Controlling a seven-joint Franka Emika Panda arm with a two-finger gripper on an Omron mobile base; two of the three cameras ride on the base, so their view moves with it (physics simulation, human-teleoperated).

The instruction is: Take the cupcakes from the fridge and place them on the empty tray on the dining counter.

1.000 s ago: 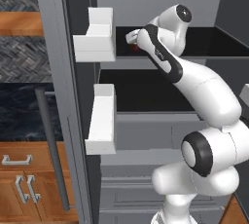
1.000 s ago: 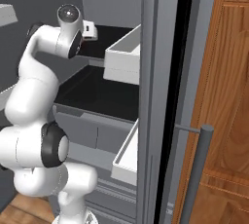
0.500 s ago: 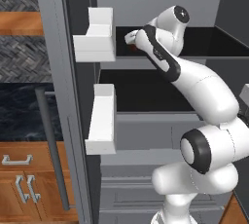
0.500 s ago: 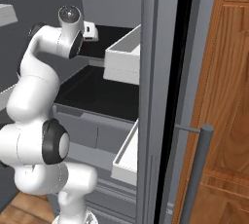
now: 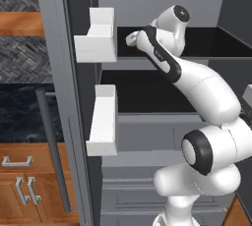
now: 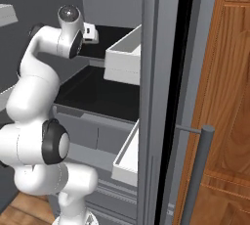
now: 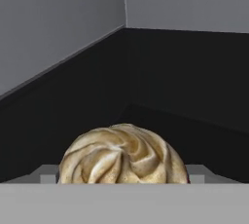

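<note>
My fingertips and the cupcake's [image 7: 124, 155] wrapper were hidden at the frame's bottom. It sat upright, swirl up. I could not tell my jaws' state.

My arm reaches forward from the base into the open fridge [image 5: 74, 122], with my gripper [image 5: 132, 38] over the left end of the upper shelf [image 5: 216, 43]. A cupcake [image 7: 123, 155] sits on that shelf right in front of my hand, between my two fingertips [image 7: 47, 174], with the fridge's back corner behind it. A second shelf [image 5: 142, 92] lies below the first, and drawers below that. On my left the open door carries two door bins [image 5: 96, 38], one above the other. On my right the other door carries two more bins [image 6: 124, 60], with wooden cabinets [image 6: 229, 97] beyond.
</note>
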